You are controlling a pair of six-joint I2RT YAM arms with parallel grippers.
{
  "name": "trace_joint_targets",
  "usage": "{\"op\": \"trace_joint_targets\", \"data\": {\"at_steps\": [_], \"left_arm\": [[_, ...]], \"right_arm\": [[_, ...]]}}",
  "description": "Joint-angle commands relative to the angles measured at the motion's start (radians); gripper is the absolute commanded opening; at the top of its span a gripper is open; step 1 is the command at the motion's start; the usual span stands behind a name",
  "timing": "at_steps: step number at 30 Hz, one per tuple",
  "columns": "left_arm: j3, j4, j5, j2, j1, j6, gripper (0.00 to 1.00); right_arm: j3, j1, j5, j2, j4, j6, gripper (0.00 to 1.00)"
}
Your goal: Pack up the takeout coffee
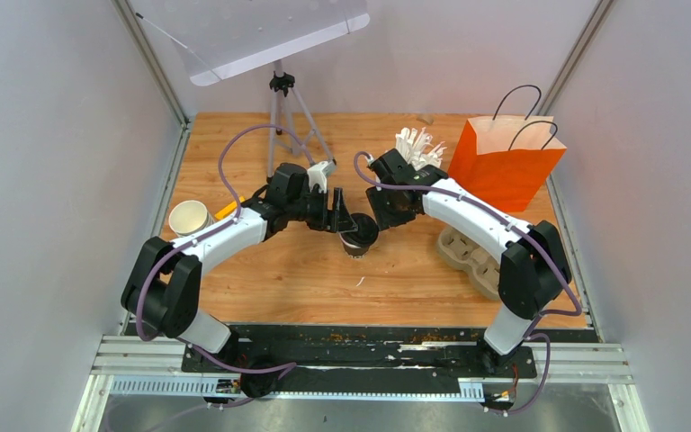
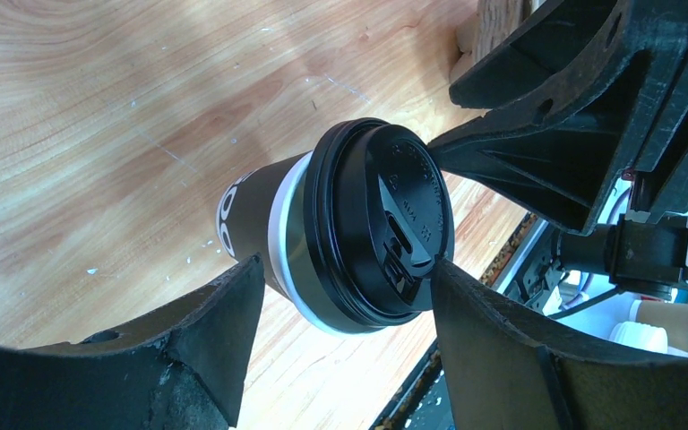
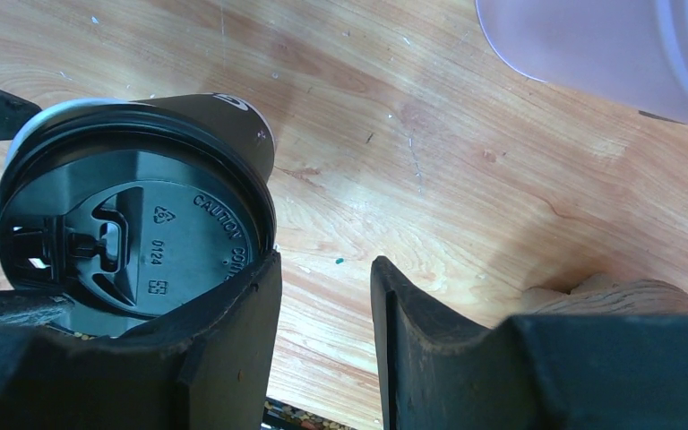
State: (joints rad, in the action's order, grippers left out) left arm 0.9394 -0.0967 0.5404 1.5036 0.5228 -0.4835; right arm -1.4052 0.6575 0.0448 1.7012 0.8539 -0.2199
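Going left to right, with the bag (image 1: 504,166) as your anchor.

Your left claw (image 2: 347,269) is well left of the bag, and it's open at the cup (image 2: 367,233), not holding it. One of its fingers (image 2: 233,313) is by the dark body just under the white band, and the other touches the edge of the lid (image 3: 134,224). I'd call that open, not clamped across the cup's width.

The cup itself is also well left of the bag, over the middle of the table (image 1: 306,279), sandwiched between your two claws. From above it looks close to upright, lid up, so the long axis runs roughly vertical. I can't tell if the base is on the table or just off it.

Your right claw (image 3: 324,269) sits between the cup and the bag, much closer to the cup. Its jaws are partway apart with only bare table in the gap, so it's holding nothing. Its inner finger is right beside the lid's rim; whether it touches, I can't say.

What matters next: the cup has to go right, toward the bag or the tray (image 1: 463,252) just on the near side of it. Your left arm is at the cup, but your right arm is nearer the bag and sits in the way. My guess is you either grip it with the right claw or pull that claw back first.
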Motion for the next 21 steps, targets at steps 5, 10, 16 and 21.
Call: {"op": "trace_joint_targets", "data": {"at_steps": [5, 10, 16, 21], "left_arm": [[0.022, -0.009, -0.003, -0.009, 0.005, 0.035, 0.73], [0.021, -0.009, -0.009, -0.011, 0.005, 0.032, 0.7], [0.018, -0.01, -0.01, -0.016, 0.005, 0.03, 0.68], [0.015, 0.001, -0.003, -0.014, 0.004, 0.022, 0.63]], "right_arm": [[-0.036, -0.005, -0.025, -0.034, -0.036, -0.015, 0.42], [-0.027, -0.004, -0.054, -0.043, -0.048, -0.015, 0.42], [-0.023, -0.004, -0.075, -0.058, -0.063, -0.02, 0.42], [-0.023, -0.001, -0.089, -0.055, -0.065, -0.022, 0.42]]}}
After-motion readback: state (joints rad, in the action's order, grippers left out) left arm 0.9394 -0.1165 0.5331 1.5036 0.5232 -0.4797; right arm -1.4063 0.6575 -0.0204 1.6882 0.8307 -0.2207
